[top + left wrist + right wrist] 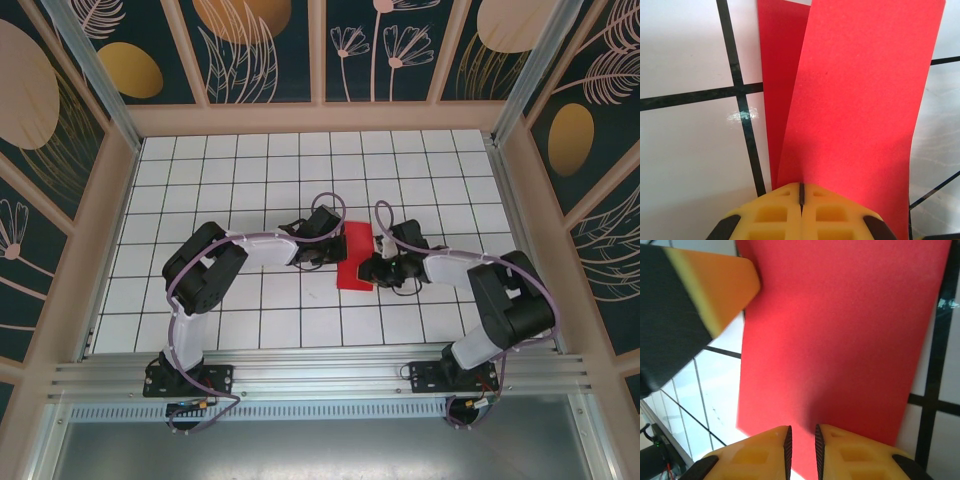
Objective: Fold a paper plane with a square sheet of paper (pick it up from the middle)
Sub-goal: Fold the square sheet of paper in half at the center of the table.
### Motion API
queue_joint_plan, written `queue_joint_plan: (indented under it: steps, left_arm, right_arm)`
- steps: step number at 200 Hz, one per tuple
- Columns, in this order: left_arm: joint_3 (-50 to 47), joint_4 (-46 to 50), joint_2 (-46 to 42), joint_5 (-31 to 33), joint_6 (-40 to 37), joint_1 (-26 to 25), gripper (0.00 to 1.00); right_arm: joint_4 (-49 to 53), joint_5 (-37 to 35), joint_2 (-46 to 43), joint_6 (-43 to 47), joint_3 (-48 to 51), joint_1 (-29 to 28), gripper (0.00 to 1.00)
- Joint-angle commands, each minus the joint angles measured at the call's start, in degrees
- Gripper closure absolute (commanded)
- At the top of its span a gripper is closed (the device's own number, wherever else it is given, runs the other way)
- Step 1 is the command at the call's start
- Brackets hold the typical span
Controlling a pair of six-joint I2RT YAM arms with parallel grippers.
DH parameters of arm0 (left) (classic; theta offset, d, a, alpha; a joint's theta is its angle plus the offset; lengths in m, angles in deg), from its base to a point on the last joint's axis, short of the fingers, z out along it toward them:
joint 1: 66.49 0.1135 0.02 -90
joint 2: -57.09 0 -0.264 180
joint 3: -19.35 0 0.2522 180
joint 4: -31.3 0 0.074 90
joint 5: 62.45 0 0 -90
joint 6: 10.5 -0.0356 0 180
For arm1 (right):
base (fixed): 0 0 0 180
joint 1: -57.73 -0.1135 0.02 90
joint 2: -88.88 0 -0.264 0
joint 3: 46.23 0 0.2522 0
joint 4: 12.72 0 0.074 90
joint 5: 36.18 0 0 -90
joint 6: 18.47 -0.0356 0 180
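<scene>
Left end effector [801, 189]: jaws shut tight and pinching the near edge of the square sheet of paper [855, 100]. The red sheet runs straight ahead from its fingertips as a bright front layer. A darker red layer shows behind that, off to the left. Can't tell how far the front layer is lifted.

Right end effector [801, 432]: jaws a narrow slit apart, sitting at the sheet's near edge. Can't tell if the tips touch the paper. The sheet spreads ahead of it, plain red and smooth. Ahead and to its left is one blurred orange-and-black finger [700, 300] of the left end effector, at the sheet's left edge.

In the top view the two end effectors face each other with the sheet between them, close against both.

Under and beyond the sheet is the white bench [250, 170], crossed by black grid lines [742, 125]. Farthest out are walls [270, 50] with beige frames and dark floral panels.
</scene>
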Motion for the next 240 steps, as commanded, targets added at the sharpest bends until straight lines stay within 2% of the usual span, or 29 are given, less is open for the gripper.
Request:
queue_joint_plan:
  steps: [1, 81, 146, 184, 207, 240]
  left_arm:
    - [-0.48, 5.49, 3.28, 0.45, -1.37, -0.17, 1.0]
    - [-0.01, 5.84, 3.45, 0.45, -1.58, -0.23, 1.0]
    - [0.15, 6.02, 3.39, 0.45, -1.79, -0.19, 1.0]
    - [0.24, 6.1, 3.54, 0.36, -1.94, -0.24, 1.0]
    - [0.42, 6.27, 3.55, 0.42, -2.12, -0.24, 1.0]
    - [0.33, 6.28, 3.48, 0.34, -2.1, -0.22, 1.0]
  right_arm:
    - [-0.23, 1.27, -4.34, -1.3, 1.38, -0.05, 0.76]
    - [-4.79, -0.19, -1.74, -4.98, 8.2, 0.64, 0.77]
    - [-2.14, 0.19, -8.67, -4.33, 6.86, 1.38, 0.77]
    - [-1.37, -1.11, -5.63, -2.84, 4.25, 3.16, 0.77]
    - [-2.05, 0.52, -2.56, -2.31, 4.83, 3.15, 0.77]
    - [3.69, -4.65, -1.18, -0.68, 4.04, 3.2, 0.77]
